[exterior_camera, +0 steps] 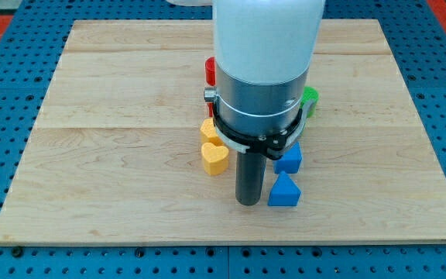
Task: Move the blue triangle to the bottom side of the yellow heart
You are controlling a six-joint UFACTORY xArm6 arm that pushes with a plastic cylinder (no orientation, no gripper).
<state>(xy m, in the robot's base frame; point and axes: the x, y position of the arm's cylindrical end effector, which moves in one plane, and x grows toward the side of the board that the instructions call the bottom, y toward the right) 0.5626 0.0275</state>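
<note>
The blue triangle (284,191) lies on the wooden board, below the middle and a little to the view's right. The yellow heart (214,157) lies to its left and slightly higher. My tip (248,201) rests on the board between them, just left of the blue triangle and close to it, lower right of the yellow heart. The arm's wide body hides the board above the tip.
A second blue block (289,159) sits just above the triangle. A second yellow block (208,129) sits above the heart. A red block (209,71) and a green block (310,101) peek out beside the arm. The board's bottom edge (231,244) is near.
</note>
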